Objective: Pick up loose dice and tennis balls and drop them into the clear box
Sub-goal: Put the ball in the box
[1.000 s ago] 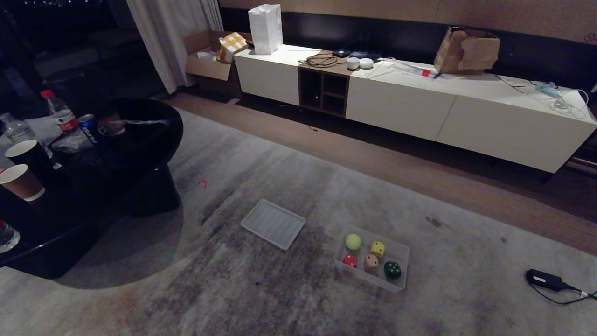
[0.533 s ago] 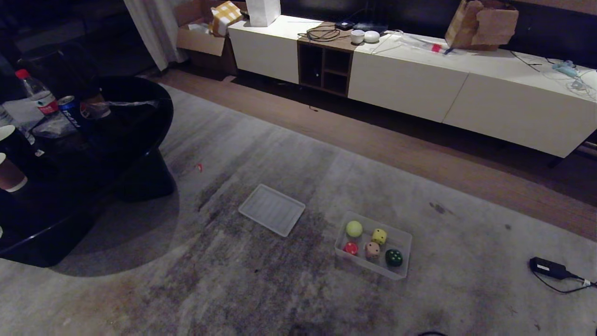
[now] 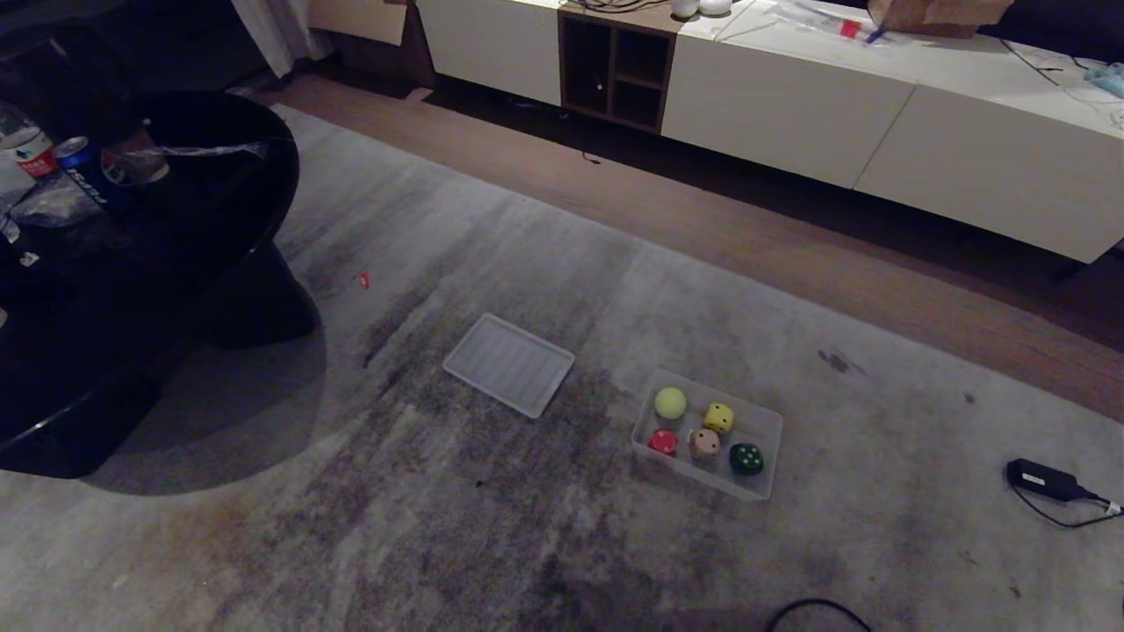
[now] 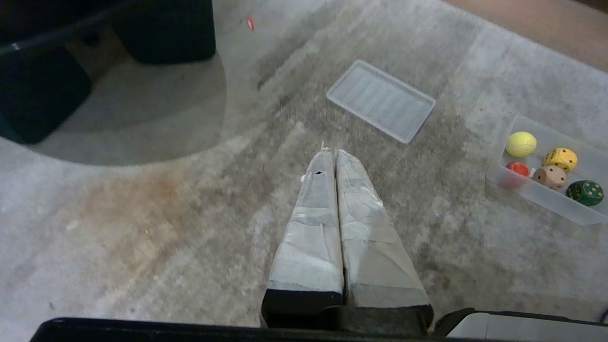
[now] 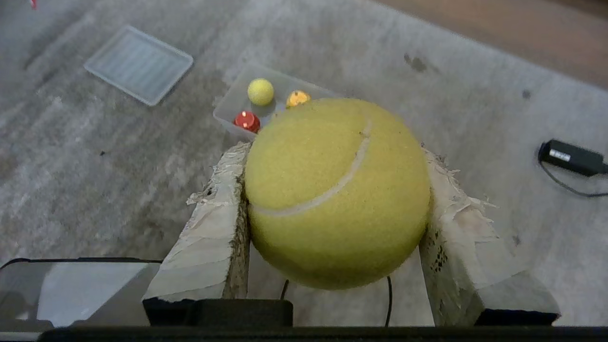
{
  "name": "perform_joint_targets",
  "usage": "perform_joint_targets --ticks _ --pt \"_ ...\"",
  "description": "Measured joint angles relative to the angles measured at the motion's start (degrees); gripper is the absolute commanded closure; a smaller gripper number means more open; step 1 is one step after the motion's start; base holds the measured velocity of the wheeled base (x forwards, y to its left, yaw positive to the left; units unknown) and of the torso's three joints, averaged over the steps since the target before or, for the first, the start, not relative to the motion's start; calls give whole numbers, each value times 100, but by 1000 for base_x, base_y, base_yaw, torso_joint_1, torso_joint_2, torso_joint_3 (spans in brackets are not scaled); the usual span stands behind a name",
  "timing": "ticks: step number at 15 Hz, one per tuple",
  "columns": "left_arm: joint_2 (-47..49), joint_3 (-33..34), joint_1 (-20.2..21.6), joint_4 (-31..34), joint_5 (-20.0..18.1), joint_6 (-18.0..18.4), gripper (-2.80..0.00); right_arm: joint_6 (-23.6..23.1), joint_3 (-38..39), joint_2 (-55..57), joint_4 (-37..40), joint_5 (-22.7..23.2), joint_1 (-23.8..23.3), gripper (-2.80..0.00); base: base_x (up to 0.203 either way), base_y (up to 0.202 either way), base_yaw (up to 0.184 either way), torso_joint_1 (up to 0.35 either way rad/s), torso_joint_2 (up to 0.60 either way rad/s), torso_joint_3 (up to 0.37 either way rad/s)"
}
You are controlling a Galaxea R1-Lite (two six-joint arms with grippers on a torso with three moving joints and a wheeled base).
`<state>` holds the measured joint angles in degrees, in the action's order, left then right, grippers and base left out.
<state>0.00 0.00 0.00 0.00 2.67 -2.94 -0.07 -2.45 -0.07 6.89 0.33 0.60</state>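
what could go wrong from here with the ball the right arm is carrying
The right end effector holds a tennis ball only by its curved sides, so it might slip out early. The clear box is shallow and already holds a ball and four dice, so a dropped ball might bounce out.

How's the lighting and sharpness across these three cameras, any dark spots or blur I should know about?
Head view: dim room, the black table nearly swallowed in shadow, yet the clear box stays readable. Left wrist view: brighter, the carpet slightly smeared. Right wrist view: the held tennis ball is sharp and fills the middle, hiding part of the box; the ground behind is softer.
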Motion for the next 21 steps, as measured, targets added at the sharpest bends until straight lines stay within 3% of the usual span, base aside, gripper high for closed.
perform_joint_targets --ticks 21 --pt "0 0 0 0 0 -21 0 0 0 0 0 -2 0 0 0 0 0 2 4 -195"
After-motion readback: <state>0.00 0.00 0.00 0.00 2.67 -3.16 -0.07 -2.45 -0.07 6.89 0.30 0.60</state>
